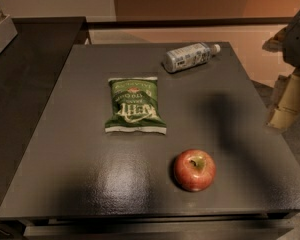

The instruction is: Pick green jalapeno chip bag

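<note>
The green jalapeno chip bag (135, 105) lay untouched on the desk (90, 174). The gripper (290, 101) was cropped at the right edge, its grip state unclear.

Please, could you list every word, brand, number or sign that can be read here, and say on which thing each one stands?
Nothing can be quoted with certainty.
Bag: large white lettering, upside down to the camera, not legible; smaller lines and red mark also unreadable.
Bottle: dark print on white label, too small to read.
Apple: none.
End effector, at the right edge beside the table: none visible.
</note>
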